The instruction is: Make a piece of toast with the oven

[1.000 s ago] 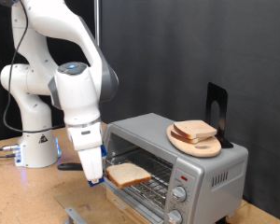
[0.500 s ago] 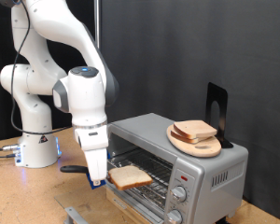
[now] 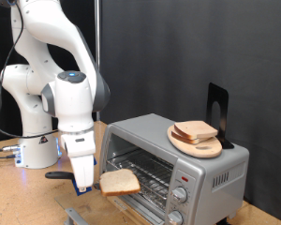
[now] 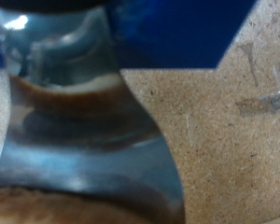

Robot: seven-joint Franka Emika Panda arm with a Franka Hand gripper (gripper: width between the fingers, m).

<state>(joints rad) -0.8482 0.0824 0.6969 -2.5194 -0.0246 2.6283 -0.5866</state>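
The silver-grey oven (image 3: 183,164) stands at the exterior view's lower right with its front open and the wire rack (image 3: 152,169) showing. My gripper (image 3: 94,182) hangs just left of the opening, shut on the spatula that carries the piece of toast (image 3: 121,182). The pale slice is held roughly flat in front of the opening, off the rack. In the wrist view the spatula's blurred, shiny metal blade fills much of the picture over the wooden table, and a brown strip of the toast's crust (image 4: 56,213) shows at its tip.
On the oven's roof sits a round wooden plate with two stacked bread slices (image 3: 196,134), and a black stand (image 3: 216,105) rises behind it. The arm's white base (image 3: 37,145) stands at the exterior view's left on the wooden table (image 3: 28,197).
The gripper has drawn back towards the exterior view's left and slightly down, pulling the toast further away from the rack, out in front of the oven opening.
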